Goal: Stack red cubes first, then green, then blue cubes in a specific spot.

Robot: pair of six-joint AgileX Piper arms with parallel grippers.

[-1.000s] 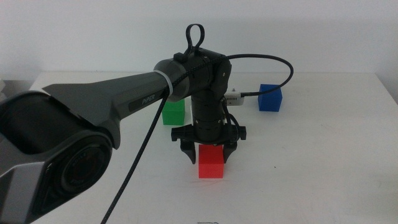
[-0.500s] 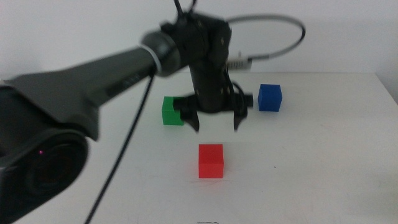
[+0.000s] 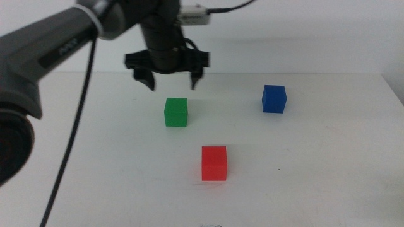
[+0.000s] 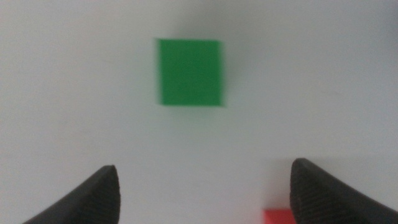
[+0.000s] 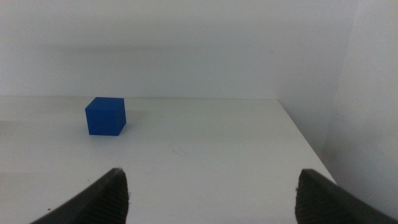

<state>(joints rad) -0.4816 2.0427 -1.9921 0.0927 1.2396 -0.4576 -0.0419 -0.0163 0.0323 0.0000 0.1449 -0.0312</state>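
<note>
While the left gripper [image 3: 167, 81] is held with jaws apart above the green cube [image 3: 176, 112] at mid-table, with red [image 3: 214, 162] nearer the front edge, an off-centre descent could knock green aside; the right gripper [image 5: 211, 186], also spread, faces blue [image 5: 106, 116].

The red cube [image 4: 278, 216] is cut off at the left wrist picture's edge; the green cube [image 4: 189, 72] there looks blurred
</note>
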